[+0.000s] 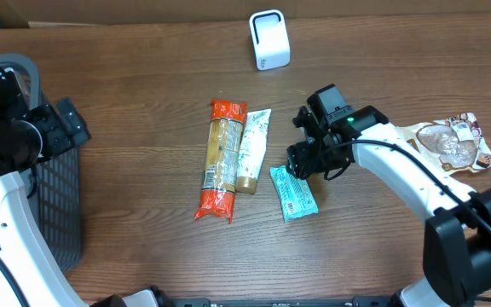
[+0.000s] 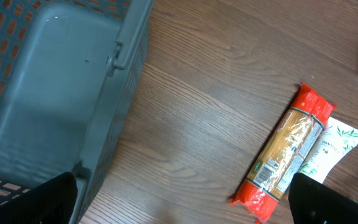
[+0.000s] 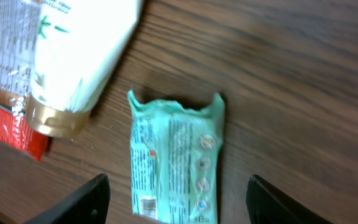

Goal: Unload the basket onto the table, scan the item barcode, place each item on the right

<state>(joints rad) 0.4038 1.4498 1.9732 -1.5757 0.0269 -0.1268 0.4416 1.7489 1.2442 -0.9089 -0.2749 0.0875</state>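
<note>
A teal snack packet point(image 1: 294, 194) lies flat on the wooden table, printed side up, and a small barcode point(image 3: 146, 204) shows near one end. My right gripper point(image 1: 302, 162) hovers just over the packet point(image 3: 176, 158), open, its two fingers standing apart on either side without touching it. The white scanner point(image 1: 269, 39) stands at the back of the table. At the far left my left gripper point(image 1: 65, 125) is open with nothing in it, beside the basket. In the left wrist view the left gripper point(image 2: 188, 202) spans the basket's edge, bare wood and one end of the pasta pack.
An orange pasta pack point(image 1: 222, 159) and a white tube point(image 1: 252, 151) lie side by side just left of the packet. A clear snack bag point(image 1: 450, 143) sits at the right edge. A grey mesh basket point(image 1: 54, 196) stands at the left.
</note>
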